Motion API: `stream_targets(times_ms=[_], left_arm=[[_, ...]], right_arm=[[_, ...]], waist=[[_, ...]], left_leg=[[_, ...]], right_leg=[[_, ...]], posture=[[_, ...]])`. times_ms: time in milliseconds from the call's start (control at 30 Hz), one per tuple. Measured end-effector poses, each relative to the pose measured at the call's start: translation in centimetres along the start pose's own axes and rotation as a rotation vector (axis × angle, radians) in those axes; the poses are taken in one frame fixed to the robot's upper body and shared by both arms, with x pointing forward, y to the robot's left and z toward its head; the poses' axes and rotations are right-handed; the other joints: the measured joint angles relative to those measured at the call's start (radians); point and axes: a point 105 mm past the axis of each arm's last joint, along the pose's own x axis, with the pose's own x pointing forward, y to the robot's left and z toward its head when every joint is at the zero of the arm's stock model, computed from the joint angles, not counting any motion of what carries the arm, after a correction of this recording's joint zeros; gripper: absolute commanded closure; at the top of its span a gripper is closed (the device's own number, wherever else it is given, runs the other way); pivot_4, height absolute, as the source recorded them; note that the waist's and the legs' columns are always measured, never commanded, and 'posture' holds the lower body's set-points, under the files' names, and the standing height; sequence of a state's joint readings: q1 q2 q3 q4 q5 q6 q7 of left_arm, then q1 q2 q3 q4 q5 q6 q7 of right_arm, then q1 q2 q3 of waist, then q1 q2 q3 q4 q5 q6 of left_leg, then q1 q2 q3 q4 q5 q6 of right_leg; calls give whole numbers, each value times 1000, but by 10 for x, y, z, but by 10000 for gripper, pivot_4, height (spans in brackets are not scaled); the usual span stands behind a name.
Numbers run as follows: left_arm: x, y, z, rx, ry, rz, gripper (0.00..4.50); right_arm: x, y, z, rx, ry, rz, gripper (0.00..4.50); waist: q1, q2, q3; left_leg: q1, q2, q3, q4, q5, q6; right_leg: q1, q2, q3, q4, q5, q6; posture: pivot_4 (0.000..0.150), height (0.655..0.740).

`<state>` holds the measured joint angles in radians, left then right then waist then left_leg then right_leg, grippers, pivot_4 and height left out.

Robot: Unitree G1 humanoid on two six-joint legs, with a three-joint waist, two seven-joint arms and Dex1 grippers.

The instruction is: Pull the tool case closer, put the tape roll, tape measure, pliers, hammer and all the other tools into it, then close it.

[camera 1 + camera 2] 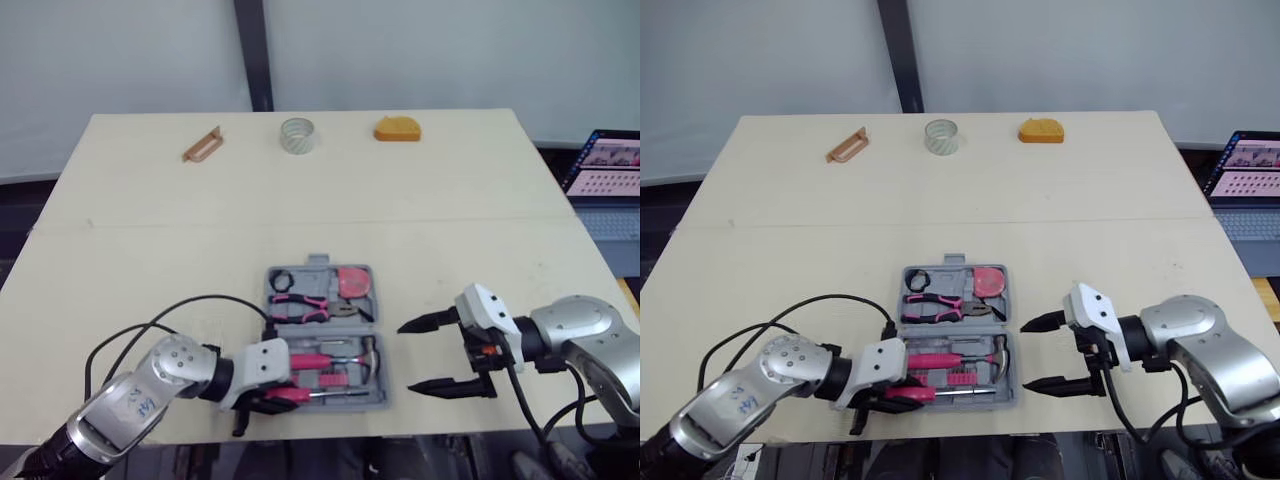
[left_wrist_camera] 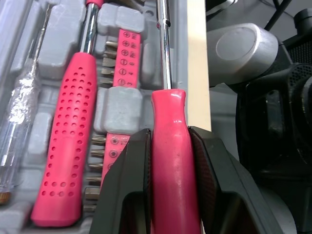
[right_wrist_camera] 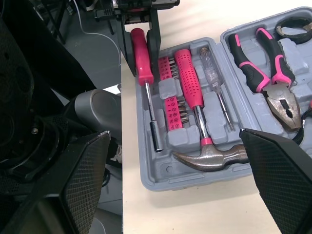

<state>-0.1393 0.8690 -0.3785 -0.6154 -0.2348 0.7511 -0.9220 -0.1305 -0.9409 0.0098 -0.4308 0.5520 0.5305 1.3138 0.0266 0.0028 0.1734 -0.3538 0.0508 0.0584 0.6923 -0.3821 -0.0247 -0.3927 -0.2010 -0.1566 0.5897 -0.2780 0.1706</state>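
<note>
Stowing step: left gripper [image 2: 169, 136] clamps the pink-handled screwdriver [image 3: 141, 53] over the tool case [image 1: 318, 262] at the table's near edge. Right gripper [image 1: 405, 358] is spread wide beside it. Next, seat and release; tape roll [image 1: 297, 135] waits at far edge.

Tool case [image 3: 161, 178]: grey moulded plastic, matt.
Screwdriver [image 2: 173, 170]: glossy pink plastic handle, bright chromed metal shaft.
Hammer [image 3: 187, 80]: pink plastic grip, perforated; polished metal head.
Pliers [image 3: 280, 95]: black-pink grips, dull steel nose.
Worktop [image 1: 300, 200]: pale, smooth, matt, wood-like.
Left claw [image 2: 169, 134]: fingers [image 2: 124, 190] textured black plastic.
Right claw [image 1: 405, 358]: fingers [image 3: 278, 175] black, fine cross-hatched texture.
</note>
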Motion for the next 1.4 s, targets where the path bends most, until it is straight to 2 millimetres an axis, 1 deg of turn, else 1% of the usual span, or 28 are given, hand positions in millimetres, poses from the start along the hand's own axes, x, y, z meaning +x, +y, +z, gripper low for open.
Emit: stream_targets(times_ms=[100, 367, 500, 800, 967, 1400], left_arm=[[0, 3, 3, 0, 8, 4, 38391], [4, 2, 4, -9, 25, -14, 38391], [6, 4, 10, 3, 24, -21, 38391], [10, -1, 8, -3, 43, -48, 38391], [10, 1, 11, 8, 45, -43, 38391], [16, -2, 10, 4, 49, -54, 38391]], right_arm=[[0, -1, 0, 3, 2, -4, 0], [0, -3, 0, 10, 4, -20, 0], [0, -3, 1, 5, 4, -22, 0], [0, -3, 1, 5, 4, -23, 0], [0, -3, 1, 5, 4, -25, 0], [0, -4, 1, 7, 4, -32, 0]], waist=[[0, 0, 0], [0, 0, 0], [0, 0, 0], [1, 0, 0], [0, 0, 0], [1, 0, 0]], left_leg=[[0, 0, 0, 0, 0, 0], [0, 0, 0, 1, 0, 0], [0, 0, 0, 1, 0, 0], [-1, 0, 0, 2, 0, 1], [-1, 0, 0, 2, 0, 1], [-1, 0, 0, 3, -1, 1]], right_leg=[[0, 0, 0, 0, 0, 0], [0, 0, 0, 0, 0, 0], [0, 0, 0, 0, 0, 0], [0, 0, 0, 0, 0, 0], [0, 0, 0, 1, 0, 0], [0, 0, 0, 1, 0, 0]], posture=[[1500, 7400], [1500, 7400], [1500, 7400], [1500, 7400], [1500, 7400], [1500, 7400]])
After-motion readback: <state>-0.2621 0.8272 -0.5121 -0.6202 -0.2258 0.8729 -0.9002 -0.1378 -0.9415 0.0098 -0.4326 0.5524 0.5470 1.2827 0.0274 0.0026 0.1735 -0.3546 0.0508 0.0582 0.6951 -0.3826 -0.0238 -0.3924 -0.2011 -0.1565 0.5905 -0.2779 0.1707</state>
